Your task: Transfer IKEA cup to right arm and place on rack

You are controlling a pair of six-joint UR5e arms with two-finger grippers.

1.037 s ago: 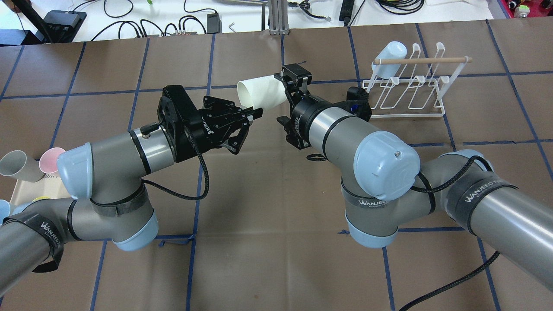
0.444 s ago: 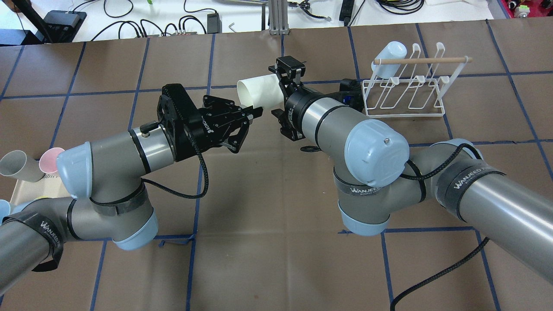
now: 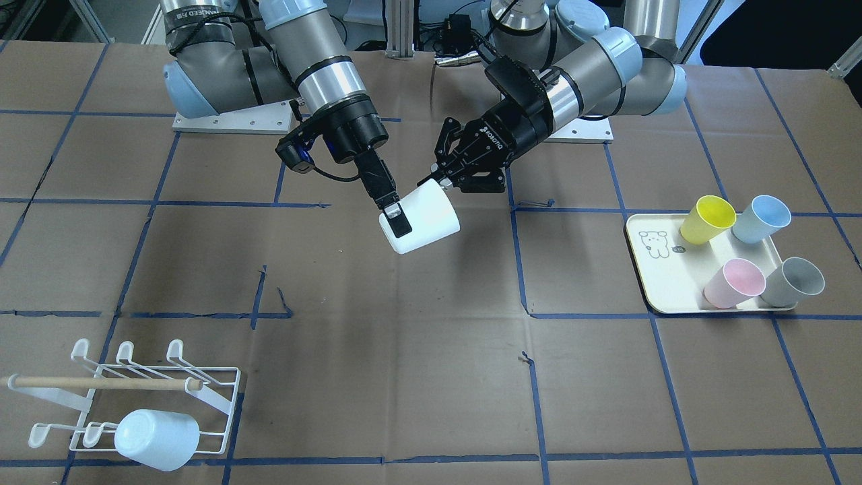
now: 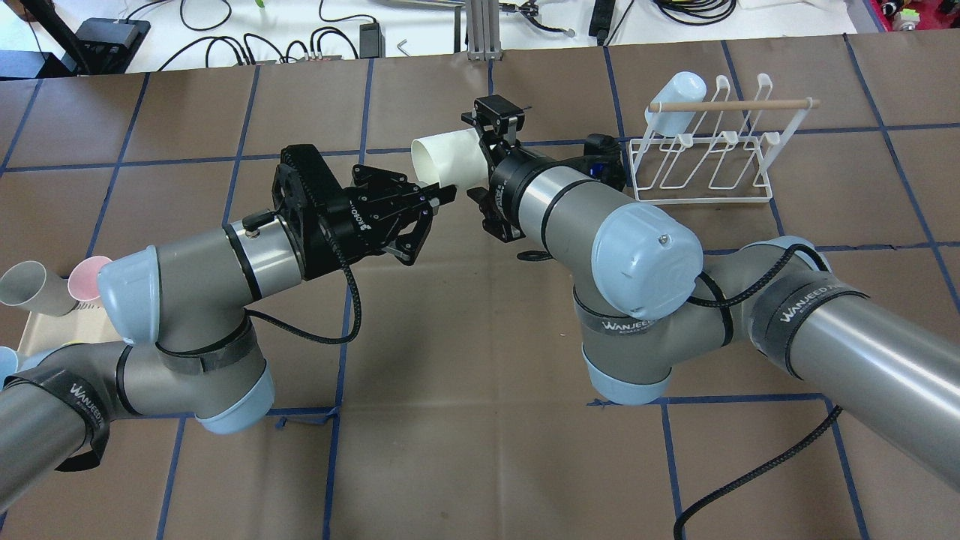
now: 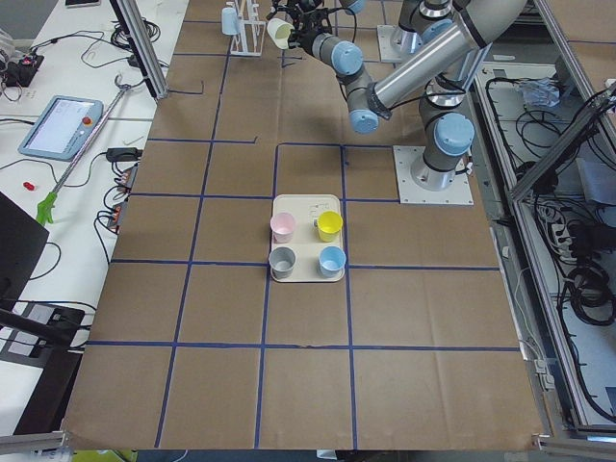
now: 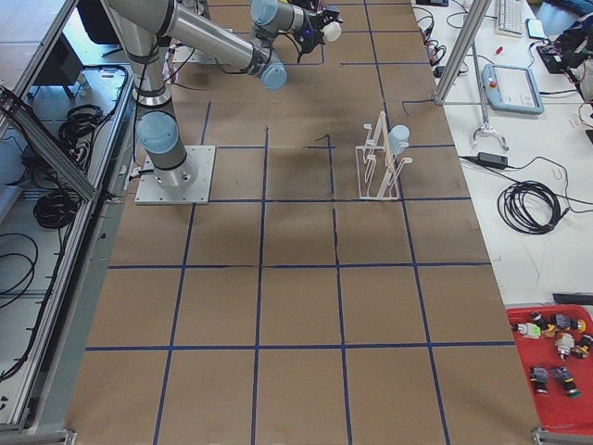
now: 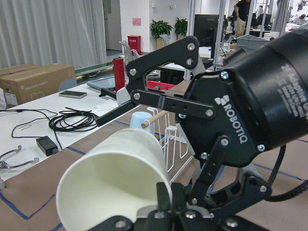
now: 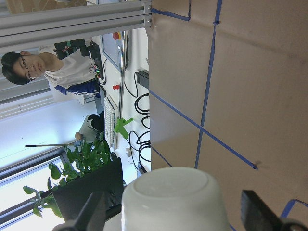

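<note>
From the left of the overhead view, the left tool [image 4: 438, 197] is closed narrow on the lower rim of a white plastic cup [image 4: 450, 159]. The cup lies on its side above the brown paper-covered table [image 4: 450, 337], at upper centre. Just right, we see the right tool [image 8: 172, 197] spread wide around the cup's base, with gaps either side. At upper right stands the white wire rack with a wooden dowel bar [image 4: 705, 161], with a pale blue cup [image 4: 675, 91] on its leftmost prong.
</note>
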